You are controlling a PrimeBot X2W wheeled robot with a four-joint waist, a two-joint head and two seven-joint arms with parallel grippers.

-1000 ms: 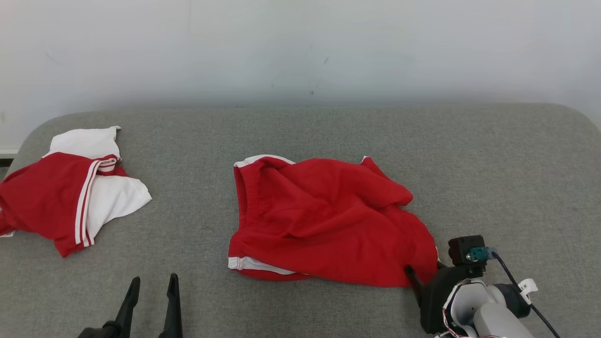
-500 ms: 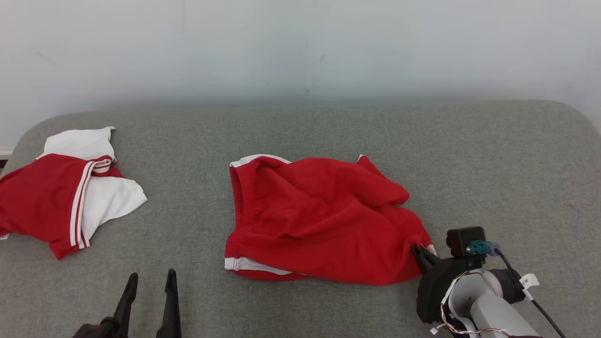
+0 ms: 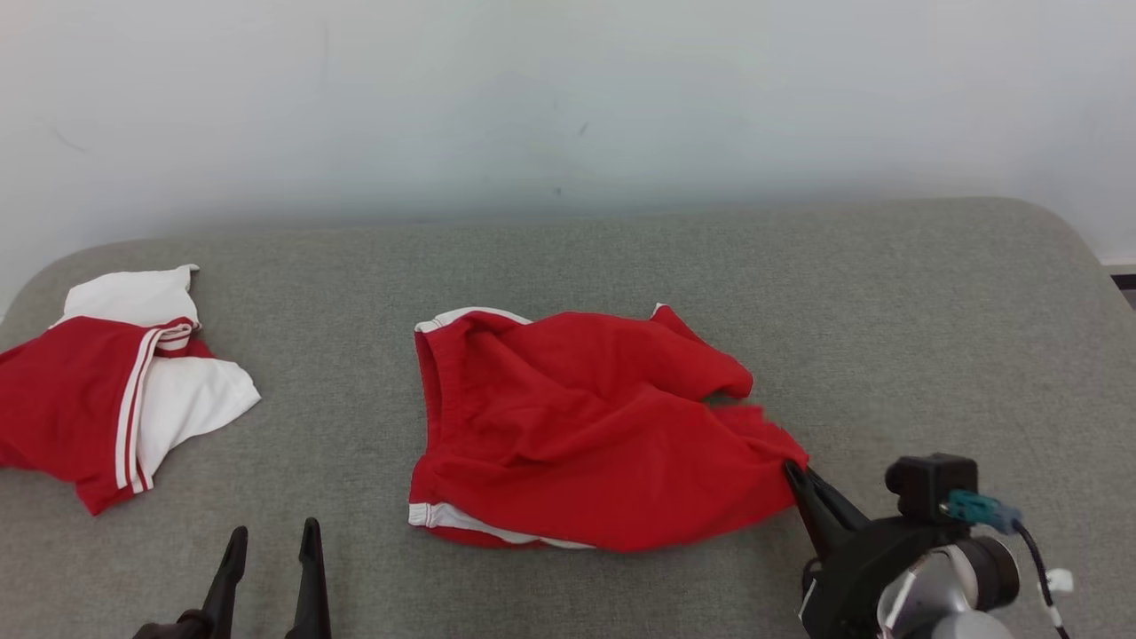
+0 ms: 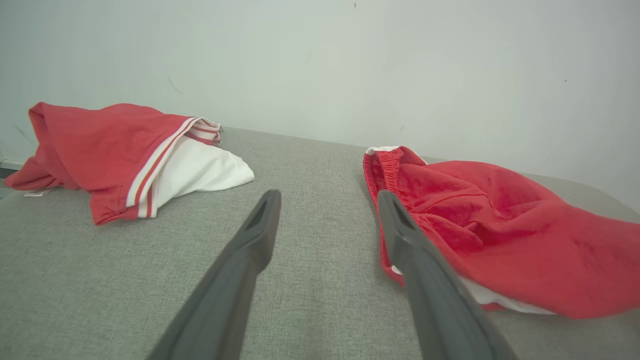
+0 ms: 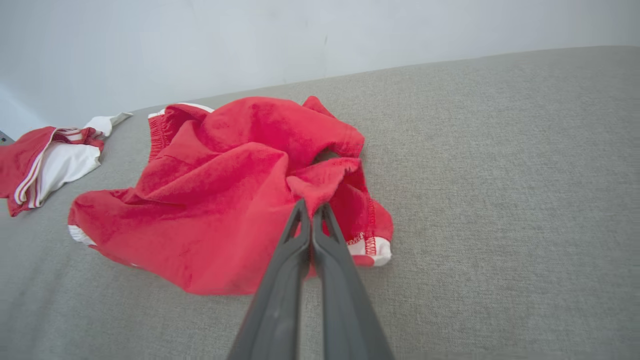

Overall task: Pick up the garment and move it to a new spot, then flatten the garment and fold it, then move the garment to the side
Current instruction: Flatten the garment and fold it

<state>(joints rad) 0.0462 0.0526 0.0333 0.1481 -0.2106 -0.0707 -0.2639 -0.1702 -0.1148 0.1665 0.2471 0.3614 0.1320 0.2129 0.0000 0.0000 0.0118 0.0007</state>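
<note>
Clamped shut with the right gripper [image 5: 311, 206] on a bunched fold at the right edge of the red shorts [image 3: 586, 426], crumpled in the middle of the grey cushion [image 3: 887, 293], pinched cloth hidden between the fingers [image 5: 280, 285]. Spread wide and empty with the left gripper [image 3: 273, 532], wrist cut off; far left, red-and-white garment [image 3: 106, 390] running off the frame.
</note>
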